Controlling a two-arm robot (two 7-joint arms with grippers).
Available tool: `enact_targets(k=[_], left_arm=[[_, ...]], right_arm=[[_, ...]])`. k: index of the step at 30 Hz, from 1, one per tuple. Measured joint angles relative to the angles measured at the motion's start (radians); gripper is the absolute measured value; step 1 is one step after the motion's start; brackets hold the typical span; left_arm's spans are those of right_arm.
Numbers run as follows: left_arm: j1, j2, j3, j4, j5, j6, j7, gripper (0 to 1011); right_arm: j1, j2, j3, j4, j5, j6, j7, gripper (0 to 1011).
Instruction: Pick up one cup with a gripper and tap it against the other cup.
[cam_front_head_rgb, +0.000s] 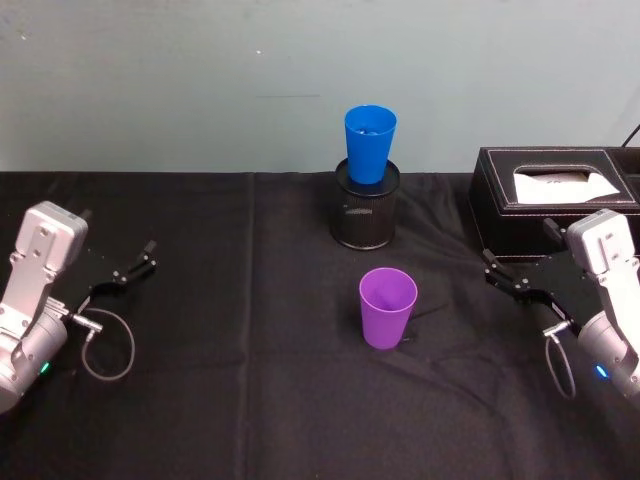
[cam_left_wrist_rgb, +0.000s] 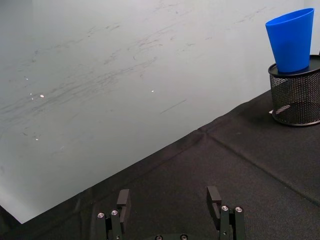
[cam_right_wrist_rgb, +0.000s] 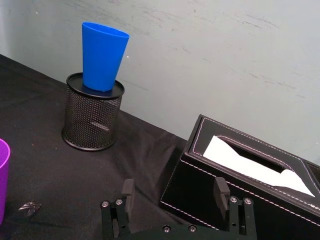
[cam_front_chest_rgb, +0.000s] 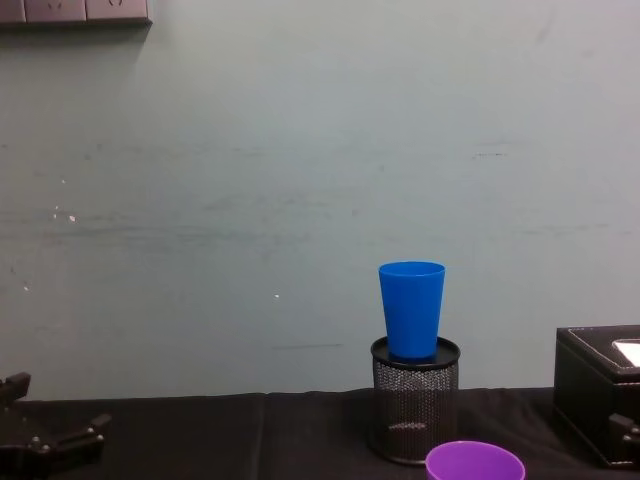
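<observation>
purple cup (cam_front_head_rgb: 388, 306) upright on counter (cam_front_head_rgb: 250, 400), untouched; blue cup (cam_front_head_rgb: 370, 143) sits on upturned mesh holder (cam_front_head_rgb: 366, 215) behind it; right pincer (cam_right_wrist_rgb: 174, 189) and left pincer (cam_left_wrist_rgb: 168, 196) apart, out wide; grasp and tap both remain.

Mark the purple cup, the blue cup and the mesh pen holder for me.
purple cup (cam_front_head_rgb: 387, 318), head view, front wall below the rim.
blue cup (cam_front_head_rgb: 369, 150), head view, outer side wall.
mesh pen holder (cam_front_head_rgb: 364, 220), head view, front mesh wall.

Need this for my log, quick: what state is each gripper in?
Left gripper, far left over the table: open, empty.
Right gripper, beside the tissue box: open, empty.
</observation>
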Motion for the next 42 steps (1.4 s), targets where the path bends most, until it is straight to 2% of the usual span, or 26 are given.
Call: enact_targets(k=[36, 42], left_arm=[[0.0, 0.0, 0.0, 0.0, 0.0, 0.0, 0.0, 1000], [0.0, 0.0, 0.0, 0.0, 0.0, 0.0, 0.0, 1000]], right_arm=[[0.0, 0.0, 0.0, 0.0, 0.0, 0.0, 0.0, 1004], [-0.033, 0.014, 0.026, -0.051, 0.018, -0.034, 0.039, 1004]])
